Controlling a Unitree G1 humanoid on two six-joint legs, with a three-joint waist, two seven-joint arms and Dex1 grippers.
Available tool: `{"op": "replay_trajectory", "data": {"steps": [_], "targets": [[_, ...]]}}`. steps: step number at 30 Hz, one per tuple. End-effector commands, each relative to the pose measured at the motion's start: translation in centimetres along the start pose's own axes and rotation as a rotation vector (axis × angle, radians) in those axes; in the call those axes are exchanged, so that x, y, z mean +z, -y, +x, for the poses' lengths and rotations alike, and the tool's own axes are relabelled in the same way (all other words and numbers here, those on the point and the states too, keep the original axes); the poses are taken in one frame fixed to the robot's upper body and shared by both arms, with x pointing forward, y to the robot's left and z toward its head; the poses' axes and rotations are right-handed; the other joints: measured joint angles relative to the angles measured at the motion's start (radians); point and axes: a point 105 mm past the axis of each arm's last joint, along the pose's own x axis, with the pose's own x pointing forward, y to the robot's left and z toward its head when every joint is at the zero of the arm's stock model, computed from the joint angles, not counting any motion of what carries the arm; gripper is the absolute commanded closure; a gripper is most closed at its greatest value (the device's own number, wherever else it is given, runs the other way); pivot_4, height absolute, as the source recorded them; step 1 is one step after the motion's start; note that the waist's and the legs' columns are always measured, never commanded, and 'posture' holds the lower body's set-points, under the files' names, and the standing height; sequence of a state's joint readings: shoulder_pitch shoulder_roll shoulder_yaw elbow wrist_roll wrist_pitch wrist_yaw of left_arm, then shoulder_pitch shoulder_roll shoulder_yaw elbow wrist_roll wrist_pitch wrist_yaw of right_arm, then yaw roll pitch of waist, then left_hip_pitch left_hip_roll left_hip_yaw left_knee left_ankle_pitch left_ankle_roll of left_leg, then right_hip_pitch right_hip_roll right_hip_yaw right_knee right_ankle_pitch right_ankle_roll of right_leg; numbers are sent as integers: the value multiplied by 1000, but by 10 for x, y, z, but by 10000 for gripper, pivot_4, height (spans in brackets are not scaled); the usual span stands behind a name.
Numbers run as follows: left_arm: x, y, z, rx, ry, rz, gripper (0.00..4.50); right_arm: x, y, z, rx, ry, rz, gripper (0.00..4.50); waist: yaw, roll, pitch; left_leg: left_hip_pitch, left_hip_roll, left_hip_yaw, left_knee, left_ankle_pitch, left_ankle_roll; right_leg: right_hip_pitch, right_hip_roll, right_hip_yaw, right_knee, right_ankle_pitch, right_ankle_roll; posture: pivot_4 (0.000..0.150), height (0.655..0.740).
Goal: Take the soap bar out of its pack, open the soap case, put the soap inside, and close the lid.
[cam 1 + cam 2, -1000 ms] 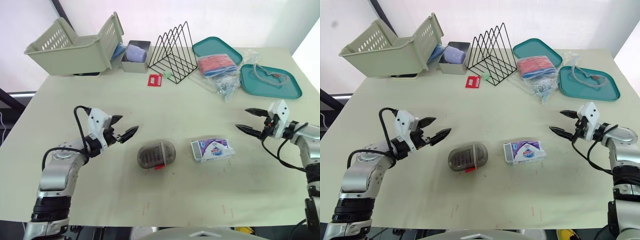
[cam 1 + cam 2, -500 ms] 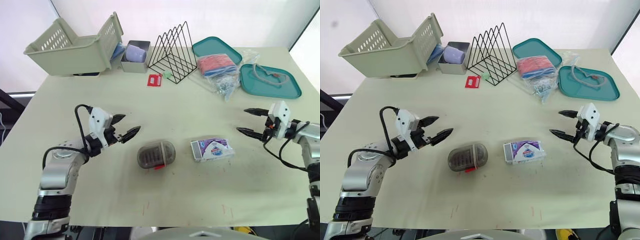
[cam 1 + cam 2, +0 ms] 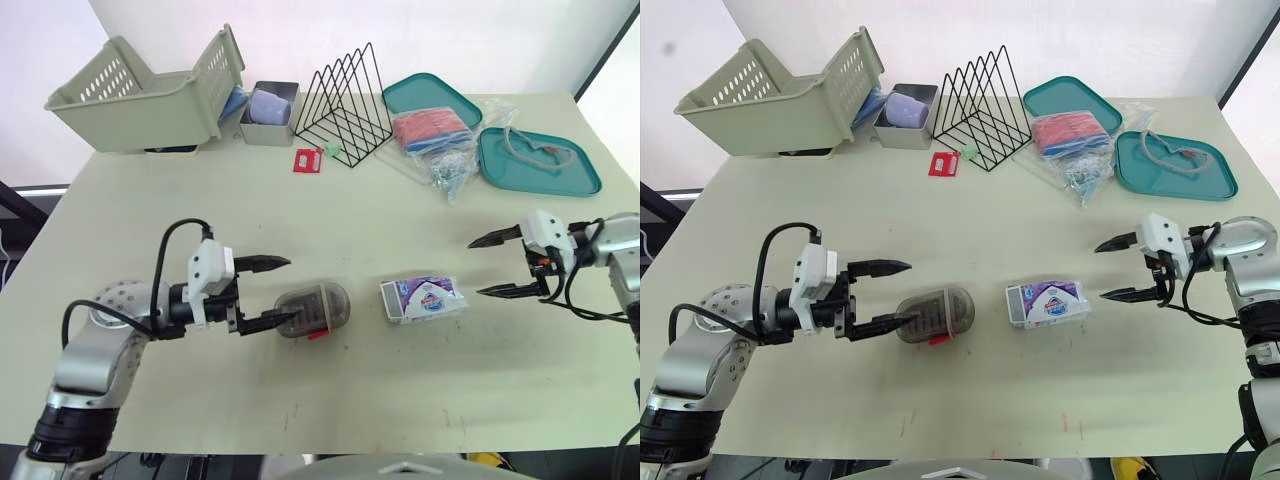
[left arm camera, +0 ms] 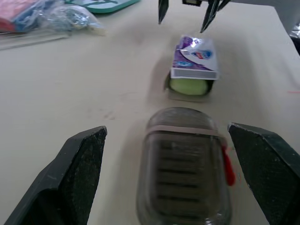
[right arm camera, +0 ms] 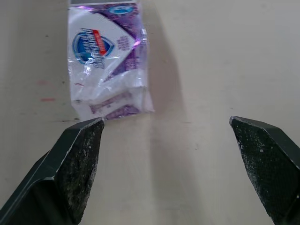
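Left wrist view gives me the clearest warning. The soap case (image 4: pixel 183 173) is a smooth, rounded, smoky translucent shell, lying closed on the surface (image 3: pixel 350 220). It sits right ahead of my left pincer (image 3: pixel 275 292), which is spread wide with the case's near end just between the fingertips. I cannot tell whether the lower finger touches the shell.

If I close from here on that curved end, I expect the case to squirt forward or spin rather than seat. It would then run into the soap pack (image 4: pixel 194 56), which lies just beyond it. A small red tab (image 4: pixel 228 166) sticks out at one side of the case. It may be the latch, and a grip over it could stop the lid from opening.

The pack worries me more. It is a light carton in glossy purple and white wrap, flat on the surface near the middle. Its open end faces the case, and the pale green soap (image 4: pixel 187 86) shows in the mouth. My right pincer (image 3: pixel 475 268) hangs wide open just beside the pack's far, crinkled end, not touching it.

Pinching only that loose wrap could drag the whole pack along or tear the film without freeing the bar. With the mouth already open, a careless tilt could let the soap slide out and skid away across the surface.
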State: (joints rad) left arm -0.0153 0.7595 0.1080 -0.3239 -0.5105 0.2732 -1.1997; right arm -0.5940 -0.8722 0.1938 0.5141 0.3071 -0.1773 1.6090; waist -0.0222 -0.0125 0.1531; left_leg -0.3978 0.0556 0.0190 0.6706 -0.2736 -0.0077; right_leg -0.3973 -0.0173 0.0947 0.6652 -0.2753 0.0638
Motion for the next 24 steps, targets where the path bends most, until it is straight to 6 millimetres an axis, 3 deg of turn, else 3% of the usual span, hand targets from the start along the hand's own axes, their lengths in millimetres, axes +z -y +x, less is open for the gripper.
{"op": "replay_trajectory", "data": {"steps": [1,8,24], "targets": [[8,8,7,-21,15,62,698,9,-7,3,42,24,-43,0,3,0,0,0,0,0,0,0,0,0,0,0,0,0,0,1500,7400],[4,13,11,-12,23,57,698,7,-19,14,100,19,-88,0,5,0,0,0,0,0,0,0,0,0,0,0,0,0,0,1500,7400],[-3,14,11,8,30,48,698,0,-25,14,82,56,-33,0,7,0,0,0,0,0,0,0,0,0,0,0,0,0,0,1500,7400]]}}
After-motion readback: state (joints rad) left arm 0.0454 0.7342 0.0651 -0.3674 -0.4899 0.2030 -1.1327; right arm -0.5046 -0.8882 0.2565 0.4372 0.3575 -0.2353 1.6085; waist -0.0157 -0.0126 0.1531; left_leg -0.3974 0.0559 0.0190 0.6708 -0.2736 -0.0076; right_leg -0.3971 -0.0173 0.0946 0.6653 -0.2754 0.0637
